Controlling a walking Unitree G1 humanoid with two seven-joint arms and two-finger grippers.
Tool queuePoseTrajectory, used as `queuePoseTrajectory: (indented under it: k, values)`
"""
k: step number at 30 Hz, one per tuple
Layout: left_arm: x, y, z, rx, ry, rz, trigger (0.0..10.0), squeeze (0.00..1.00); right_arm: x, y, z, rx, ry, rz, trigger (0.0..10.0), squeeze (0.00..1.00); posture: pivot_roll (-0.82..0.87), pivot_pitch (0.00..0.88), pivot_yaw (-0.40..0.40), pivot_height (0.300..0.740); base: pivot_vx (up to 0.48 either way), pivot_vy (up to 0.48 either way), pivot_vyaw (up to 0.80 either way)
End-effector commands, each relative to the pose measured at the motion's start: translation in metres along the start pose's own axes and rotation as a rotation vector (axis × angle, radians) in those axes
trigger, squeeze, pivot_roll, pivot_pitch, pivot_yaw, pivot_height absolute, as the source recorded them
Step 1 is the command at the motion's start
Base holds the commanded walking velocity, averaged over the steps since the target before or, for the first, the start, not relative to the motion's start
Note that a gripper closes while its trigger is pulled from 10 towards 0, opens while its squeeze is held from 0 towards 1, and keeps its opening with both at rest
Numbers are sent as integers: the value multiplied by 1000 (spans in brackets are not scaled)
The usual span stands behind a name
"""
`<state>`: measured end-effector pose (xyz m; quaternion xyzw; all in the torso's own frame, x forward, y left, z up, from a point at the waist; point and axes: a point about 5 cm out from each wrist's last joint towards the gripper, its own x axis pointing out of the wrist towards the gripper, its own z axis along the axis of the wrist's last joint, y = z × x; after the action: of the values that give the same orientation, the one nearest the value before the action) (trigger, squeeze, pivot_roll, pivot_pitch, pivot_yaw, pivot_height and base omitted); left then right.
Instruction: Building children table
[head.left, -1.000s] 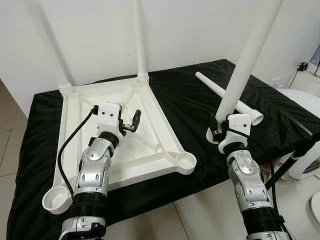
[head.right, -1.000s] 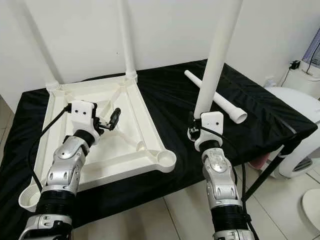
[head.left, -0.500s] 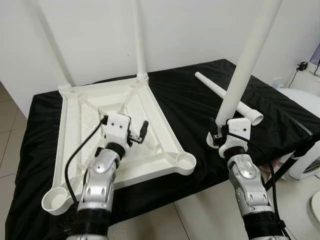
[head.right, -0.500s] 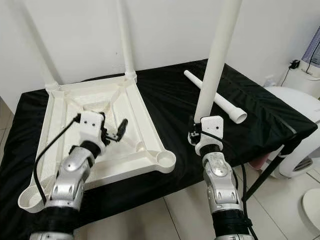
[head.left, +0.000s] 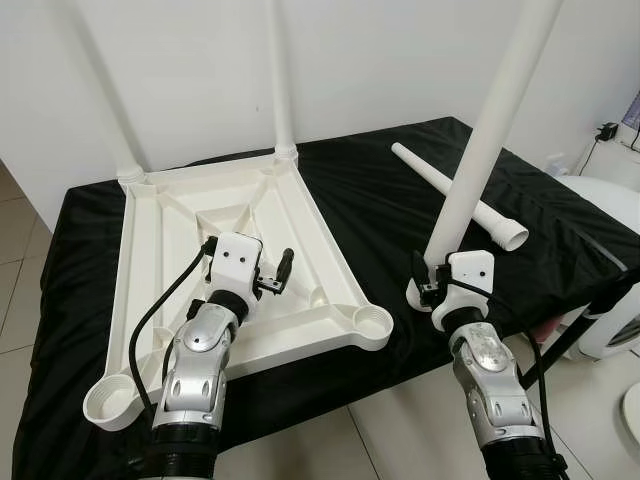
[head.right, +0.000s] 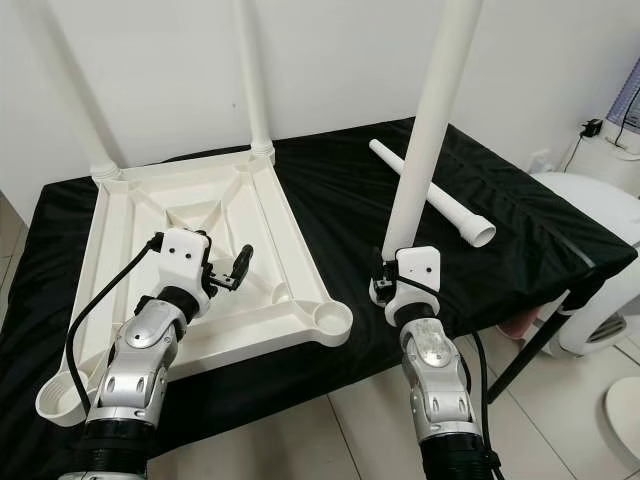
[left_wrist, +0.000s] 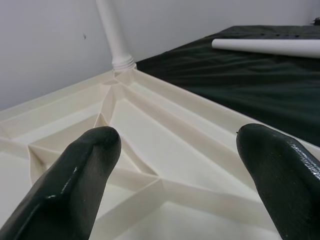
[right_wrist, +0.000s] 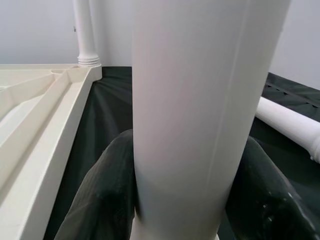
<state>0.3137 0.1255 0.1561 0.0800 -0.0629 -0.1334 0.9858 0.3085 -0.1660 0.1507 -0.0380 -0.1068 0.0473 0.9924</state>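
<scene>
Tabletop (head.left: 240, 270), upside down on the black-draped counter (head.left: 380, 200), already carries two legs: the far-left leg (head.left: 100, 90) and the far-right leg (head.left: 281, 90) both stand upright in their corner sockets by the wall. Two sockets are unfilled, the near-right socket (head.left: 373, 322) and the near-left socket (head.left: 112, 397), so by my reckoning the job is about half done.

A third leg, the held leg (head.left: 480, 150), is clamped upright between the fingers of the right gripper (head.left: 424, 283), which close snugly round its lower end; its foot sits just above or on the cloth, just beside the near-right socket but not in it. A spare leg (head.left: 460, 195) lies flat on the counter beyond those fingers. The left gripper (head.left: 281, 270) hovers over the tabletop's ribbed underside with its fingers (left_wrist: 80, 175) spread wide and holding nothing.

Compared with a second ago, the right gripper and its leg have moved nearer the open corner socket, and the left gripper has drifted along the tabletop toward that same corner. Seating this leg and then the spare one is what remains.
</scene>
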Motion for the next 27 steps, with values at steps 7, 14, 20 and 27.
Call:
queuePoseTrajectory:
  k: [7, 14, 20, 27]
  values:
    - [-11, 30, -11, 19, 55, 299, 10000, 0, -4, 5, 7, 24, -44, 18, 10000, 0, -82, 0, 57, 740, 0, 0, 0]
    - [-10, 51, -8, 0, 67, 424, 10000, 0, -2, 0, 11, 6, -50, 15, 10000, 0, -88, 1, 62, 740, 0, 0, 0]
    - [-13, 51, -8, -55, 57, 502, 10000, 0, -2, -3, 10, 6, -51, -4, 10000, 0, -90, 5, 63, 740, 0, 0, 0]
    - [-15, 46, -5, -61, 15, 496, 10000, 0, 0, 1, 13, 15, -60, 8, 10000, 0, -92, 5, 62, 740, 0, 0, 0]
